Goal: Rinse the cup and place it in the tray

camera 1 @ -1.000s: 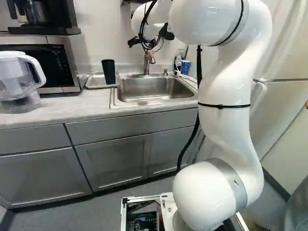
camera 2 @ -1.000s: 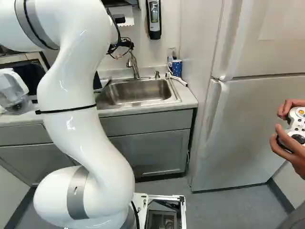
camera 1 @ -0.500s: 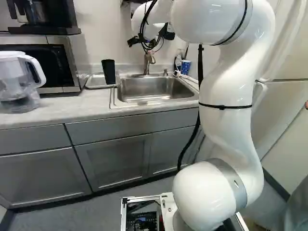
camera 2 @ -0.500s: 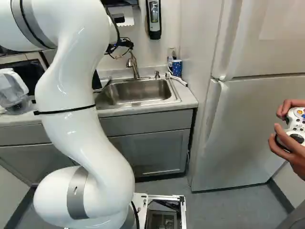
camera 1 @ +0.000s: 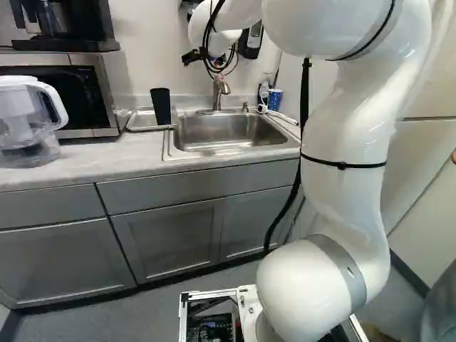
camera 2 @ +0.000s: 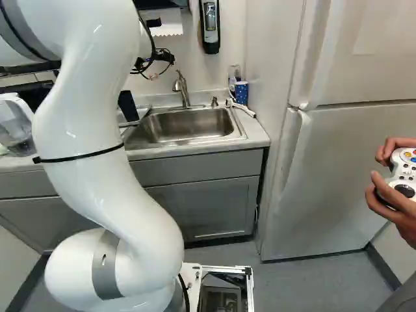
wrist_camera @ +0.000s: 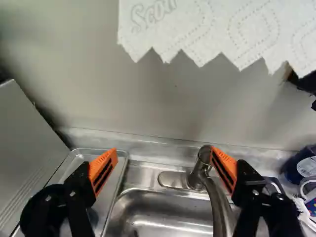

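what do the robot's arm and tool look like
The arm is glossy white with rounded joints and grey bands. A thin black strap circles a long section, and a thick black cable hangs along it. Thinner black cables loop near the wrist. The tool is black, with two fingers ending in orange, wedge-shaped pads with dark slots.

The arm [camera 1: 343, 196] has leaned back, seemingly a little.

Two base views from behind, sharing sink [camera 2: 188, 125]; wrist view closer, wall-facing.
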### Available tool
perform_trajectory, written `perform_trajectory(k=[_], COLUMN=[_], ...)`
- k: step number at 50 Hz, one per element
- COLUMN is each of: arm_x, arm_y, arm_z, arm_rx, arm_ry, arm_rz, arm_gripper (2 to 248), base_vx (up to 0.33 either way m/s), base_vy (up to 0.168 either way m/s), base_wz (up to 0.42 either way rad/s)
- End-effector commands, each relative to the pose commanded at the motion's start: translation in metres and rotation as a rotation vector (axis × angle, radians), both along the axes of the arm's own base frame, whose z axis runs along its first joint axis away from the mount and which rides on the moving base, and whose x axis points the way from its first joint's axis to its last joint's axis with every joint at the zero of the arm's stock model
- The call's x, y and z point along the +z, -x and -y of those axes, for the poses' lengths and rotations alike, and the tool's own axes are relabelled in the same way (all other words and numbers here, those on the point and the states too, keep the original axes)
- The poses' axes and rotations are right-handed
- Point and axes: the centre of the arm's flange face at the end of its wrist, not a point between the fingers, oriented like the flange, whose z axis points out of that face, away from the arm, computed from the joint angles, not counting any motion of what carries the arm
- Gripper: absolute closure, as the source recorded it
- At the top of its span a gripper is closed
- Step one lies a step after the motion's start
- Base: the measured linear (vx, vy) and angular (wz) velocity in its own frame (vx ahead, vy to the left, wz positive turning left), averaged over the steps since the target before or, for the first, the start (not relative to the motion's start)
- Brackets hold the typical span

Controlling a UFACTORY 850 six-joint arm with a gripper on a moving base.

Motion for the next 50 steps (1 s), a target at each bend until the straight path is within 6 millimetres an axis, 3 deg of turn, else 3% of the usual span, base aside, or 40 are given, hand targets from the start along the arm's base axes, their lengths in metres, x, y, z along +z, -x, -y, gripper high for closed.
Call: perform_trajectory(k=[19,50], arm_x=[-0.002,-0.013], arm_y=[0.039,0.107], arm_z=[-0.007,0.005], arm_rx=[0.028,0.039], arm_ry=[0.018,0.051], arm_rz=[-0.066,-0.242], arm_gripper=[3,3], base_vx=[0.000,0.000], base_vy=[0.000,0.000], base_wz=[0.000,0.000])
